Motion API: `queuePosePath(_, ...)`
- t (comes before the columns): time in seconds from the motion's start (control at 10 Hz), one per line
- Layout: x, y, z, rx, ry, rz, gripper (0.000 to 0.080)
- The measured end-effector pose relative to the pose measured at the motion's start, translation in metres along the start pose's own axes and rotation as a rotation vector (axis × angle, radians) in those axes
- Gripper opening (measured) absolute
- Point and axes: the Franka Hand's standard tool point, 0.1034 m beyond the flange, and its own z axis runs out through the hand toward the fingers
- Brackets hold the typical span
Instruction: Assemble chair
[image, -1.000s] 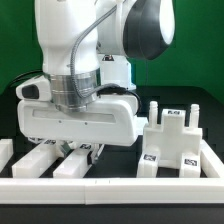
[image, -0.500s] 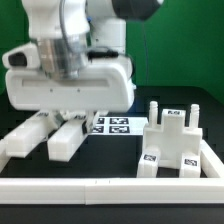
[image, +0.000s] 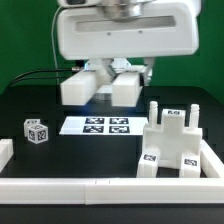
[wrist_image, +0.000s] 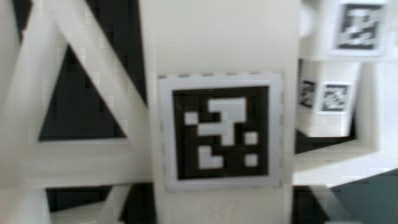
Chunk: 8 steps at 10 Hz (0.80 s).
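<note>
My gripper (image: 103, 82) hangs high over the back of the table, shut on a white chair part (image: 82, 88) whose two chunky bars point toward the exterior camera, the right one between the fingers. In the wrist view that part (wrist_image: 219, 70) fills the picture, a broad white bar with a black-and-white tag and slanting bars beside it. The fingertips show at the bottom, either side of the broad bar. The partly built chair (image: 172, 145), a blocky white piece with upright pegs and tags, stands on the table at the exterior view's right, below and apart from the gripper.
The marker board (image: 100, 125) lies flat mid-table under the held part. A small white tagged block (image: 36, 131) sits at the exterior view's left. A low white rim (image: 100, 190) runs along the front and up both sides.
The arm has risen from the front left and swung to the exterior view's right with the white part in its grip. The marker board and the small block are now uncovered.
</note>
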Motion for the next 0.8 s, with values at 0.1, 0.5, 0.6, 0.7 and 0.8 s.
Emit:
queuePosePath(0.1, 0.000, 0.003, 0.002, -0.004, -0.005, 0.002, 0.0284)
queuePosePath(0.5, -0.012, -0.040, -0.009, -0.014, 0.000, 0.037, 0.0284)
queuePosePath(0.6, -0.021, -0.063, -0.010, -0.018, 0.000, 0.072, 0.0284)
queuePosePath(0.7, -0.030, -0.085, -0.008, -0.022, -0.002, 0.079, 0.0284)
queuePosePath(0.8, -0.034, -0.095, -0.005, -0.021, 0.008, 0.057, 0.0284)
